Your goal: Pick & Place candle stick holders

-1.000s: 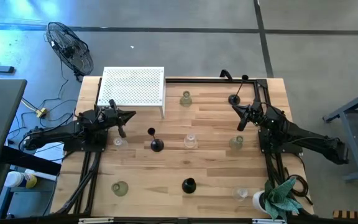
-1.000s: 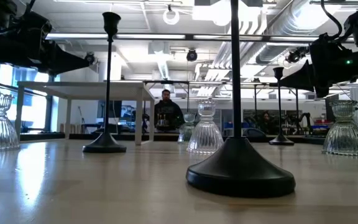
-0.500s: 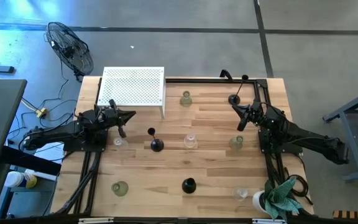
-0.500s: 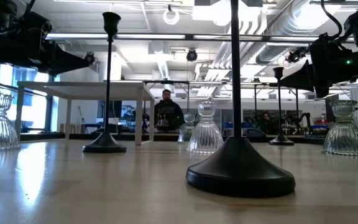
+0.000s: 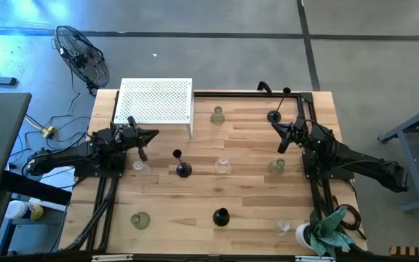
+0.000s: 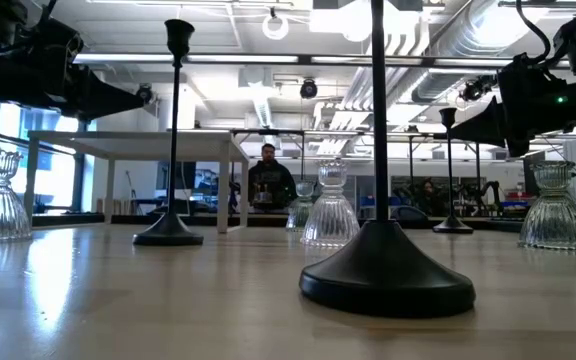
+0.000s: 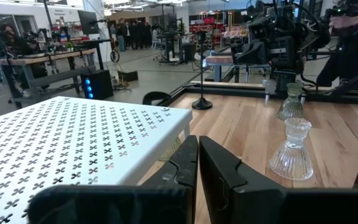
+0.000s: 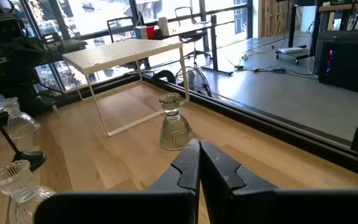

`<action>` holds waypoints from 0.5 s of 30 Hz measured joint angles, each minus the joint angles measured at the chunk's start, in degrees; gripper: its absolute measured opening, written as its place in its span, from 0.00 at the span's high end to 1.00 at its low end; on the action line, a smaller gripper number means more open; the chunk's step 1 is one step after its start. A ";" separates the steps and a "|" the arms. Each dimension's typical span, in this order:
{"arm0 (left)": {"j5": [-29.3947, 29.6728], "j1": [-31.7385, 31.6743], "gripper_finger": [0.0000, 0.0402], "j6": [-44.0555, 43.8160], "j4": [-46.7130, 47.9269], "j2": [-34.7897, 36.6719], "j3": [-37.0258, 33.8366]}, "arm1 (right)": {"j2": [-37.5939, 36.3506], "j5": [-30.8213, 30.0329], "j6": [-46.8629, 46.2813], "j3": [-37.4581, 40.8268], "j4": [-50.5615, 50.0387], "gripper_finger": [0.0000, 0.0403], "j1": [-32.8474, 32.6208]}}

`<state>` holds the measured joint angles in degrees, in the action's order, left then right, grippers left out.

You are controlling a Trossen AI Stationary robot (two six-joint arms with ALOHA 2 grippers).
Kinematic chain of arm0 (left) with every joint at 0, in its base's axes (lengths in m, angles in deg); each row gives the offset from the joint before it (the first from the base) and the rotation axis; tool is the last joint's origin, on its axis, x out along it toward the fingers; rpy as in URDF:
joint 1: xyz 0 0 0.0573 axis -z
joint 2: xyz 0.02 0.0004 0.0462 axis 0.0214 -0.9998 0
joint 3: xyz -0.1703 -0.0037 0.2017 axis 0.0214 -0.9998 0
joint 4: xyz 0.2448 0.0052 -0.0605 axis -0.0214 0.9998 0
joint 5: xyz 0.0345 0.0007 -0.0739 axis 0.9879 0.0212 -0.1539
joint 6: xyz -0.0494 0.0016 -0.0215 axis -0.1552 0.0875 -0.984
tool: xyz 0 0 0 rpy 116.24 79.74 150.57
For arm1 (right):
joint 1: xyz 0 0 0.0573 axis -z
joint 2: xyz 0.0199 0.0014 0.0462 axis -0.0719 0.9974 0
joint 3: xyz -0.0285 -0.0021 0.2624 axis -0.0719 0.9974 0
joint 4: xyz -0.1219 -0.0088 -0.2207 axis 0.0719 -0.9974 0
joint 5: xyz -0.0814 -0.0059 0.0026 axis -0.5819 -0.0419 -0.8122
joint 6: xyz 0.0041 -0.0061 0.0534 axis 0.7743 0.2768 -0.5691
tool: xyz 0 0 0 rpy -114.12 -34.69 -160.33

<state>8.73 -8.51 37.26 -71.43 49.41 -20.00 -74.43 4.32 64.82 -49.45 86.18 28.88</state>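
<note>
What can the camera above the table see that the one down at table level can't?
Only the high view shows the white perforated shelf from above, the floor fan and the whole wooden table, with the shut left gripper and shut right gripper apart at its sides. Only the low view shows a person seated in the room behind. Both show black candle holders and glass candle holders.

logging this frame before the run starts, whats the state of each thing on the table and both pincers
left pincer: shut, empty, raised by the white perforated shelf
right pincer: shut, empty, raised near the far right black holder
black candle stick holders: three, upright, untouched
glass candle stick holders: upright, scattered, none held
white perforated shelf: standing on its legs, nothing on top
</note>
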 joint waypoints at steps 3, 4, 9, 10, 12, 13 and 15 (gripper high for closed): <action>0.00 0.00 0.97 0.02 0.00 0.01 0.00 | 0.01 -0.01 -0.05 0.01 0.06 1.00 0.00; -0.01 0.00 0.97 0.00 0.00 0.00 0.00 | 0.01 -0.02 -0.71 -0.01 0.31 1.00 -0.01; 0.00 0.00 0.97 0.02 -0.03 0.00 0.00 | 0.01 0.21 -10.42 -0.01 4.06 1.00 0.00; -0.01 0.00 0.97 0.02 -0.03 0.00 0.00 | 0.00 -0.20 -10.70 -0.01 5.43 1.00 0.00; -0.24 0.00 0.97 0.00 -0.03 0.00 0.00 | -0.01 -0.02 -10.50 0.00 7.54 1.00 0.00; -0.69 0.00 0.97 0.00 -0.03 0.00 0.00 | -0.01 0.66 -10.81 0.01 8.23 1.00 -0.02; -1.81 0.00 0.97 0.00 0.02 0.00 0.00 | -0.01 2.51 -12.55 -0.01 9.70 1.00 0.00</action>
<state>6.92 -8.51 37.26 -71.41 49.40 -20.00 -74.44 6.83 52.27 -49.46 95.88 28.87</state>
